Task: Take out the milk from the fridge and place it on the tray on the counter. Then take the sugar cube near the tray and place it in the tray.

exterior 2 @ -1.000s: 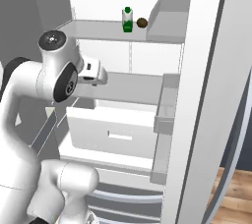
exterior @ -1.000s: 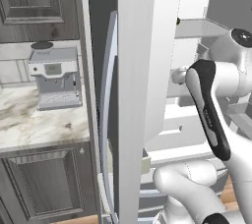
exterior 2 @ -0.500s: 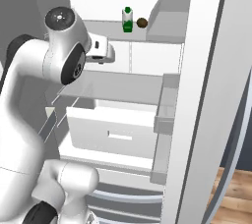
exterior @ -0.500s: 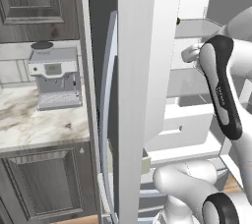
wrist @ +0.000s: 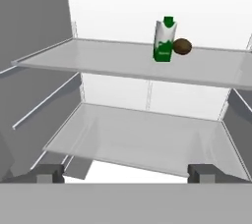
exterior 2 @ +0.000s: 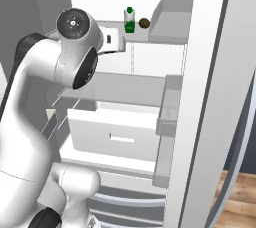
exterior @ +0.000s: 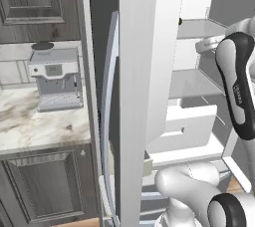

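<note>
My pincer (wrist: 126,173) is spread, aimed at the milk (wrist: 164,40) in upper centre frame, upright on the fridge (exterior 2: 150,89) shelf for grasping.

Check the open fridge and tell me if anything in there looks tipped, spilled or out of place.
Nothing stands out. The milk stands upright on the upper shelf of the fridge, with a small brown round item close beside it. The shelf below is bare and dry, with no spill. The hand is open, well short of the carton.
</note>
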Robot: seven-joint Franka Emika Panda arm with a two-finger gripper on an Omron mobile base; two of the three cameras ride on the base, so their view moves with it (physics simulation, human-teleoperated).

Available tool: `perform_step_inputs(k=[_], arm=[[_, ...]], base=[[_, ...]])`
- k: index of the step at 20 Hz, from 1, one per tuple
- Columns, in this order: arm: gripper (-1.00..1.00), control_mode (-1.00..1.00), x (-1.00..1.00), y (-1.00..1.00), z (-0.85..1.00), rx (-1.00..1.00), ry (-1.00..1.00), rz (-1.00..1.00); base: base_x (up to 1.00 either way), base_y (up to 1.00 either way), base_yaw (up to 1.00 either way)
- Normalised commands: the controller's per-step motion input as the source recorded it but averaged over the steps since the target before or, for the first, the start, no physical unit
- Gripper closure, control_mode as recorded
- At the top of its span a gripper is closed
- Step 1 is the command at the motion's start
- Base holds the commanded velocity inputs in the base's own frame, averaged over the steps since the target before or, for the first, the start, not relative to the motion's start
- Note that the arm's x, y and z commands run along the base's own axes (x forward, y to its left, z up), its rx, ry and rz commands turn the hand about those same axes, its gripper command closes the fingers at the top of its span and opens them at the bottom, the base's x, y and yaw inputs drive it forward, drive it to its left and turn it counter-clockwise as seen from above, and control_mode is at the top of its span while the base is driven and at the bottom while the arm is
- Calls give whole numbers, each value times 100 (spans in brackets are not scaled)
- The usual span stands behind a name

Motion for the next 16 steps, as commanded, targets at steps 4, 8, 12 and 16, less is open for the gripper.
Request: perform_step_inputs(k=[4, 8, 12, 16], arm=[[-100, -100, 27, 0, 29, 0, -2, 0], [-100, -100, 47, 0, 18, 0, 0, 0], [-100, -100, 51, 0, 5, 0, 0, 0], [-100, -100, 41, 0, 0, 0, 0, 0]], base=[[0, 0, 0], [0, 0, 0], [0, 0, 0], [0, 0, 0]])
